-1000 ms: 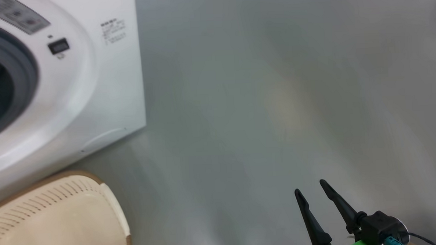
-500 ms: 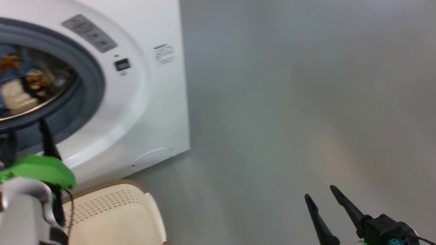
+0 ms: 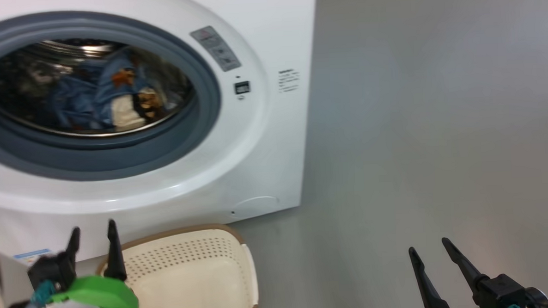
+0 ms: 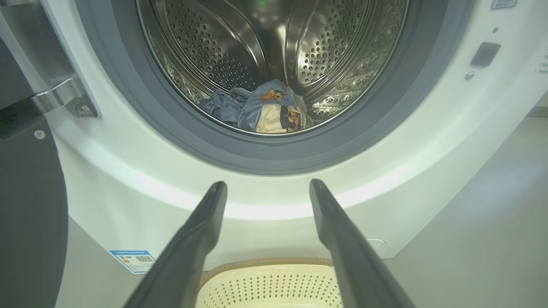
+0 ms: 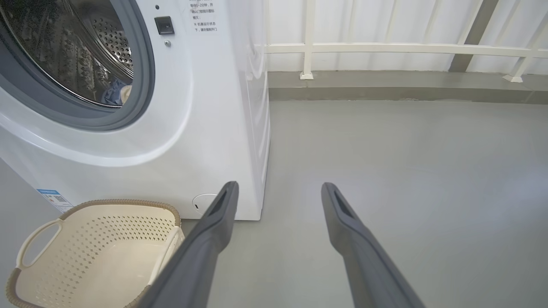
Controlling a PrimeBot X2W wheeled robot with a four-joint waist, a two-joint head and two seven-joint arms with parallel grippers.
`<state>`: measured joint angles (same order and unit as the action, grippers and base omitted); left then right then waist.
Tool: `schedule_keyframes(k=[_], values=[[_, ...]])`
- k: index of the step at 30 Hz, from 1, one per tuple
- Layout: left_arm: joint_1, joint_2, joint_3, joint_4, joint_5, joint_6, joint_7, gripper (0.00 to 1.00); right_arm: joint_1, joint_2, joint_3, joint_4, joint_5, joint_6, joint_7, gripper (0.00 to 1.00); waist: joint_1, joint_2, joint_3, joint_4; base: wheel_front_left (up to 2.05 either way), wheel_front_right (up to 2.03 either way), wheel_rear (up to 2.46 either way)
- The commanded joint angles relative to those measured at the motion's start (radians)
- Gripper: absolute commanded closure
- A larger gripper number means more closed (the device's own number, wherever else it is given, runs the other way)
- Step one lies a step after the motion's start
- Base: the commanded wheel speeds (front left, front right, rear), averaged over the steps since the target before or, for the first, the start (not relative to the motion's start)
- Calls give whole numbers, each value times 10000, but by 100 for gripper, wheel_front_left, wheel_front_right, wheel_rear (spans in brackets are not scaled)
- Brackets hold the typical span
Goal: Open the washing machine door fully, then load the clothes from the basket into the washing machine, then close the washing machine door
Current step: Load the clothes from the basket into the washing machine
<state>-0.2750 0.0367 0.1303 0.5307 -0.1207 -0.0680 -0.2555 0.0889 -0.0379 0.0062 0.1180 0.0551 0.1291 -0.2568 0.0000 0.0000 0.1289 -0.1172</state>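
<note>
The washing machine (image 3: 264,150) stands with its drum uncovered. The washing machine door (image 4: 25,192) is swung out to the left on a metal hinge. Light-blue and cream clothes (image 3: 114,98) lie on the drum floor, and the left wrist view shows the clothes (image 4: 269,112) too. The basket (image 3: 180,232) sits on the floor against the machine's front, and the inside of the basket (image 5: 120,202) looks bare. My left gripper (image 3: 93,229) is open over the basket's near left rim, pointing at the machine. My right gripper (image 3: 429,246) is open above the floor to the right.
Grey floor (image 3: 416,120) spreads to the right of the machine. A white railing (image 5: 385,48) and a low kerb close off the far side. A blue label (image 4: 137,260) is stuck low on the machine's front.
The head camera has swung, sliding the whole picture to the right. Against the machine, my left gripper has moved from the drum's lower edge to just over the basket. The right gripper has moved a little.
</note>
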Motion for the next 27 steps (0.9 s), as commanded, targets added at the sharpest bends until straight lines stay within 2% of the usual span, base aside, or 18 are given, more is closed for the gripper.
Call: schedule_keyframes(k=[1, 10, 19, 27], values=[[386, 148, 86, -615, -155, -38, -63, 0, 37, -123, 110, -245, -138, 16, -49, 0, 0, 0, -578, 745, 0, 0, 0], [2176, 138, -919, -2323, -1382, 533, -63, 0, 236, -123, -168, -202, -248, 16, -49, 0, 0, 0, -1226, 1355, 0, 0, 0], [3891, 136, -1516, -4246, -1626, 1073, -63, 0, 239, -123, -128, -318, -288, 16, -49, 0, 0, 0, -1492, 1384, 0, 0, 0], [4563, 136, -1840, -4946, -1585, 1155, -63, 0, 371, -123, -506, -399, -232, 16, -49, 0, 0, 0, -1532, 1523, 0, 0, 0]])
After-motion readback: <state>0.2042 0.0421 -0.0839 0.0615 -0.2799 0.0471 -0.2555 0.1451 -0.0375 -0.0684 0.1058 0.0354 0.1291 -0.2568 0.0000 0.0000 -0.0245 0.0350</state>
